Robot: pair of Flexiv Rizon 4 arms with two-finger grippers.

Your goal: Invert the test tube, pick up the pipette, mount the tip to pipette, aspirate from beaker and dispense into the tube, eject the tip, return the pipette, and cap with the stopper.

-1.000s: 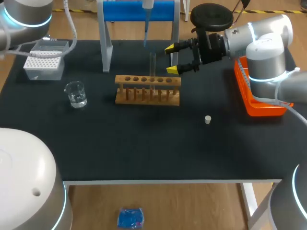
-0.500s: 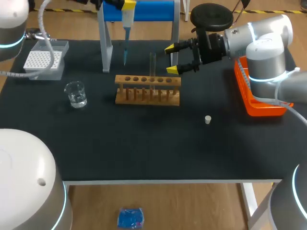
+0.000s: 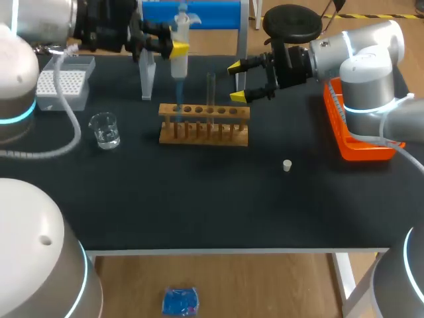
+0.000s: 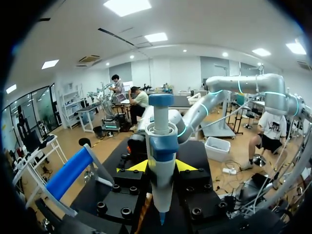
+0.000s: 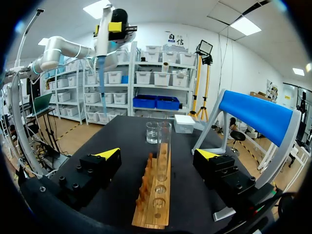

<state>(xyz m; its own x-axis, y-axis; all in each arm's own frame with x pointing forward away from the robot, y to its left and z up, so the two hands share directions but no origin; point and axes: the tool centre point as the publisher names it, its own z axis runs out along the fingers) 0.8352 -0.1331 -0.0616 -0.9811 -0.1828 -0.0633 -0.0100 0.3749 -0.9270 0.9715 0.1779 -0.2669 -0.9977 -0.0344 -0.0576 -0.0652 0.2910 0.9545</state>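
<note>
My left gripper is shut on the white-and-blue pipette, held upright with its thin tip over the left end of the wooden rack. In the left wrist view the pipette stands between the yellow tips of the left gripper. A clear test tube stands upright in the rack. My right gripper hangs open just right of the tube; in its own view the right gripper has the tube and rack ahead. The beaker stands at the left, and the white stopper lies at the right front.
A tip box sits at the back left. The blue pipette stand rises behind the rack. An orange tray lies at the right edge under my right arm.
My left arm has come forward from the back and lowered the pipette toward the rack's left end. The right arm has not moved.
</note>
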